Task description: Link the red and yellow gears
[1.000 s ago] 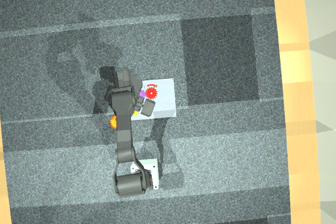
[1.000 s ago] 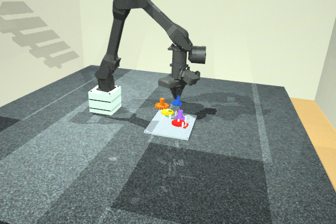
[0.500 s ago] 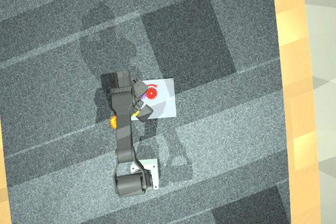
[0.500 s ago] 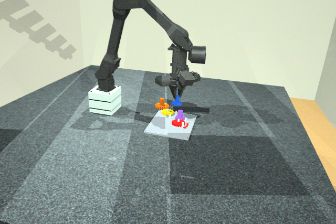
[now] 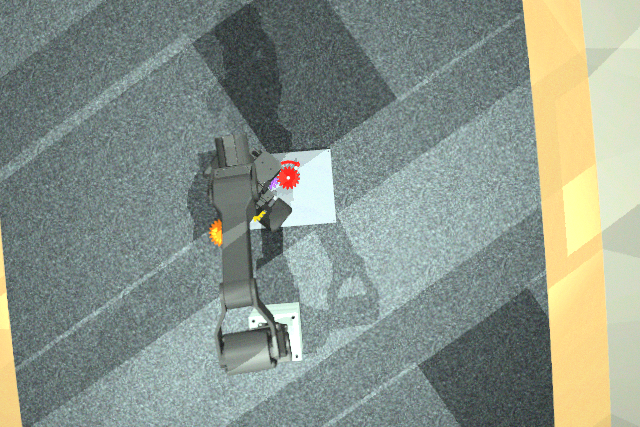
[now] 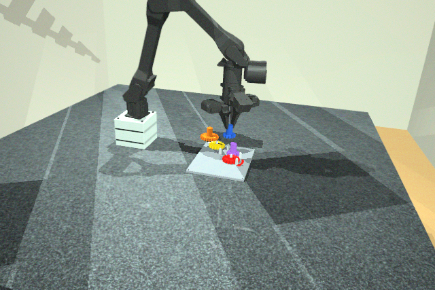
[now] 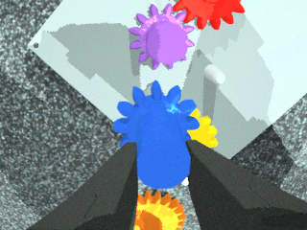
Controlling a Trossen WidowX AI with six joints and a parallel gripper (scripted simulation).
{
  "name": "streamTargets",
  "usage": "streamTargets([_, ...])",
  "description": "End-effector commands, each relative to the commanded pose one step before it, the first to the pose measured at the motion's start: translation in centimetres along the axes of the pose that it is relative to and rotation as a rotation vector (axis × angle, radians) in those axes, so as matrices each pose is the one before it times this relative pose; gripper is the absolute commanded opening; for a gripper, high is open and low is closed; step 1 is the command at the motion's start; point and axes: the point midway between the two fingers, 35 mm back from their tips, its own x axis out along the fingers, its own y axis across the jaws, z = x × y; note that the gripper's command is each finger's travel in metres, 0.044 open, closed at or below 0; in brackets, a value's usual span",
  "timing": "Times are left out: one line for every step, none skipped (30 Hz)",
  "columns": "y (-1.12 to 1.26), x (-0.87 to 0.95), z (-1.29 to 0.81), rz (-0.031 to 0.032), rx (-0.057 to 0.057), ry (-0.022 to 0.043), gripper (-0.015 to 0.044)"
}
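Note:
My gripper [image 6: 230, 125] [image 7: 160, 151] is shut on the stem of a blue gear [image 6: 229, 134] [image 7: 155, 115] and holds it above the board. The board [image 5: 315, 205] [image 6: 211, 167] [image 7: 288, 57] carries the red gear [image 5: 288, 174] [image 6: 230, 159] [image 7: 208, 11]. A purple gear [image 5: 273, 184] [image 6: 232, 149] [image 7: 165, 40] stands on the board beside the red gear. The yellow gear [image 5: 258, 216] [image 6: 216, 145] [image 7: 205, 131] is partly hidden by the blue gear in the wrist view. An empty peg [image 7: 214, 74] shows between the purple, red and yellow gears.
A loose orange gear [image 5: 216, 232] [image 6: 209, 136] [image 7: 160, 213] stands on the table beside the board, near its yellow-gear end. The red arrow [image 5: 290, 162] lies beside the red gear. The arm covers part of the board in the top view. The white robot base [image 5: 296, 334] [image 6: 135, 134] stands apart from the board.

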Motion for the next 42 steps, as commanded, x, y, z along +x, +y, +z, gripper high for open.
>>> streamTargets([-0.129, 0.639, -0.029, -0.0047, -0.0703, -0.00112, 0.0])
streamTargets([-0.011, 0.161, -0.002, -0.00002, -0.0159, 0.0, 0.0])
streamTargets([-0.012, 0.16, 0.001, -0.00002, -0.0131, 0.0, 0.0])
streamTargets([-0.011, 0.16, 0.004, -0.00002, -0.01, 0.0, 0.0])
streamTargets([-0.01, 0.16, 0.007, -0.00002, -0.0066, 0.0, 0.0])
streamTargets([-0.007, 0.157, 0.009, -0.00002, -0.003, -0.00001, 0.0])
streamTargets([-0.004, 0.152, 0.01, -0.00001, 0.0006, -0.00001, 0.0])
streamTargets([-0.001, 0.137, 0.01, -0.00001, 0.0037, -0.00001, 0.0])
streamTargets([0.001, 0.124, 0.009, -0.00001, 0.0061, 0.0, 0.0])
streamTargets([0.004, 0.123, 0.008, -0.00001, 0.0086, 0.0, 0.0])
streamTargets([0.005, 0.11, 0.006, 0.0, 0.0099, 0.0, 0.0])
streamTargets([0.007, 0.11, 0.004, 0.0, 0.0117, 0.0, 0.0])
streamTargets([0.008, 0.116, 0.003, 0.0, 0.0143, 0.0, 0.0])
streamTargets([0.009, 0.127, 0.001, 0.0, 0.0174, 0.0, 0.0])
streamTargets([0.01, 0.14, -0.002, 0.0, 0.0208, 0.00001, 0.0])
streamTargets([0.01, 0.151, -0.005, -0.00001, 0.0239, 0.00001, 0.0])
streamTargets([0.008, 0.157, -0.008, -0.00001, 0.0261, 0.00001, 0.0])
streamTargets([0.005, 0.158, -0.01, -0.00001, 0.0273, 0.00001, 0.0])
streamTargets([0.002, 0.158, -0.011, -0.00001, 0.0278, 0.00001, 0.0])
streamTargets([-0.001, 0.158, -0.011, -0.00002, 0.0279, 0.00001, 0.0])
streamTargets([-0.004, 0.157, -0.01, -0.00002, 0.0276, 0.00001, 0.0])
streamTargets([-0.007, 0.157, -0.008, -0.00002, 0.0269, 0.00001, 0.0])
streamTargets([-0.009, 0.156, -0.006, -0.00002, 0.0258, 0.00001, 0.0])
streamTargets([-0.01, 0.156, -0.003, -0.00002, 0.0242, 0.0, 0.0])
streamTargets([-0.011, 0.155, 0.0, -0.00002, 0.0224, 0.0, 0.0])
streamTargets([-0.012, 0.157, 0.003, -0.00002, 0.0234, 0.0, 0.0])
streamTargets([-0.011, -0.079, 0.007, -0.00001, 0.0224, 0.0, 0.0])
streamTargets([-0.011, -0.071, 0.013, -0.00001, 0.0241, -0.00001, 0.0])
streamTargets([-0.008, -0.055, 0.02, -0.00001, 0.0239, -0.00001, 0.0])
streamTargets([0.002, -0.017, 0.023, 0.0, 0.0147, -0.00002, 0.0])
streamTargets([0.009, 0.018, 0.013, 0.00001, -0.0001, -0.00001, 0.0])
streamTargets([0.007, 0.017, 0.004, 0.0, -0.0039, 0.0, 0.0])
streamTargets([0.008, 0.017, 0.002, 0.00001, -0.0064, 0.0, 0.0])
streamTargets([0.011, 0.017, 0.0, 0.00001, -0.0107, 0.0, 0.0])
streamTargets([0.01, 0.016, -0.002, 0.00001, -0.0123, 0.0, 0.0])
streamTargets([0.011, 0.018, -0.004, 0.00001, -0.0155, 0.0, 0.0])
streamTargets([0.011, 0.022, -0.008, 0.00001, -0.02, 0.0, 0.0])
streamTargets([0.009, 0.02, -0.009, 0.00001, -0.0205, 0.00001, 0.0])
streamTargets([0.007, 0.02, -0.011, 0.00001, -0.0227, 0.00001, 0.0])
streamTargets([0.004, 0.021, -0.013, 0.00001, -0.026, 0.00001, 0.0])
streamTargets([0.001, 0.021, -0.014, 0.0, -0.0288, 0.00001, 0.0])
streamTargets([-0.002, 0.021, -0.014, 0.0, -0.03, 0.00001, 0.0])
